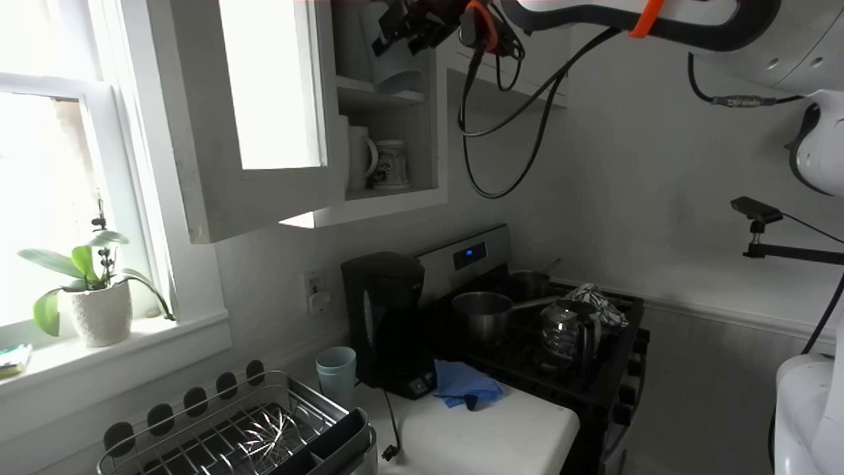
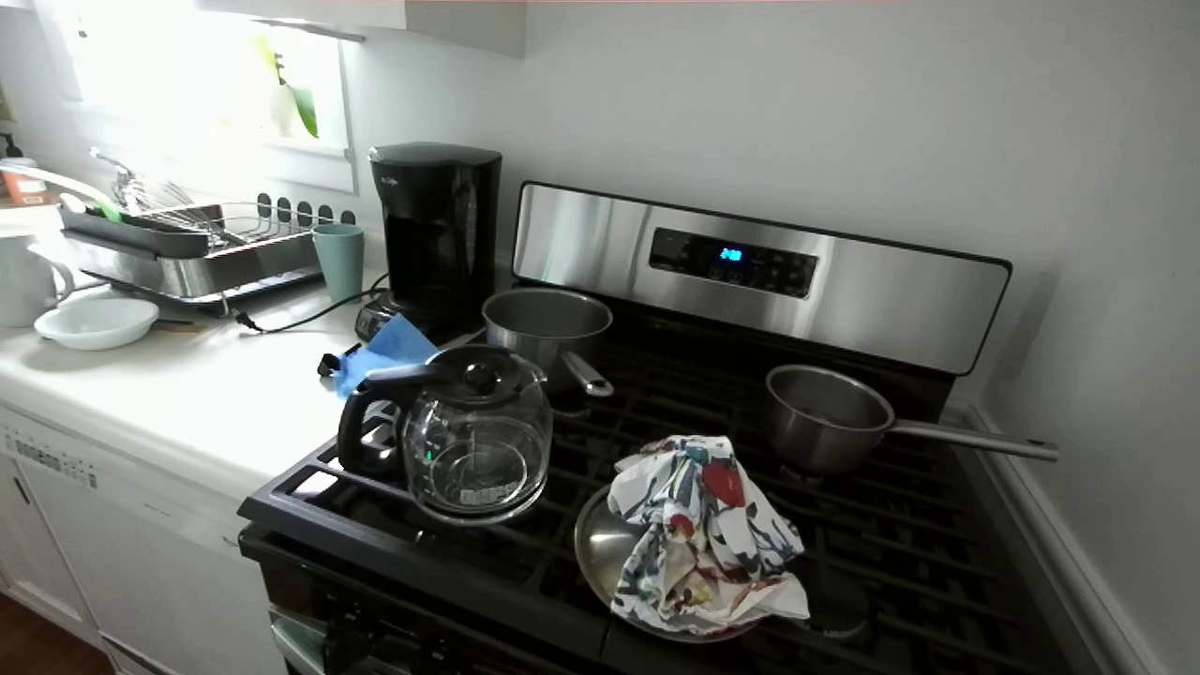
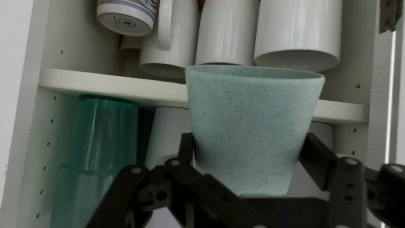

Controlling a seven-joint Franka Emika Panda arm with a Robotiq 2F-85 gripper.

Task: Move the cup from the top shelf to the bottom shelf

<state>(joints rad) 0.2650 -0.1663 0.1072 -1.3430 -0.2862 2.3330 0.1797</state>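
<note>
My gripper [image 3: 248,139] is shut on a pale teal speckled cup [image 3: 253,107], a finger on each side. The wrist picture stands upside down, so the cup's wide rim faces down. In an exterior view the cup [image 1: 392,69] hangs slightly tilted under my gripper [image 1: 399,41], in front of the cupboard, its rim level with the top shelf [image 1: 356,84]. The top shelf [image 3: 110,88] runs behind the cup in the wrist view. The bottom shelf [image 1: 379,193] lies below, partly hidden by the open door and mugs. The remaining exterior view shows neither gripper nor held cup.
White mugs [image 3: 227,34] and a patterned stein [image 3: 126,19] stand upside down on the bottom shelf. Green glasses [image 3: 104,133] and white cups stand on the top shelf. The cupboard door [image 1: 264,198] is open. Another teal cup [image 1: 336,376] stands by the coffee maker [image 1: 386,316].
</note>
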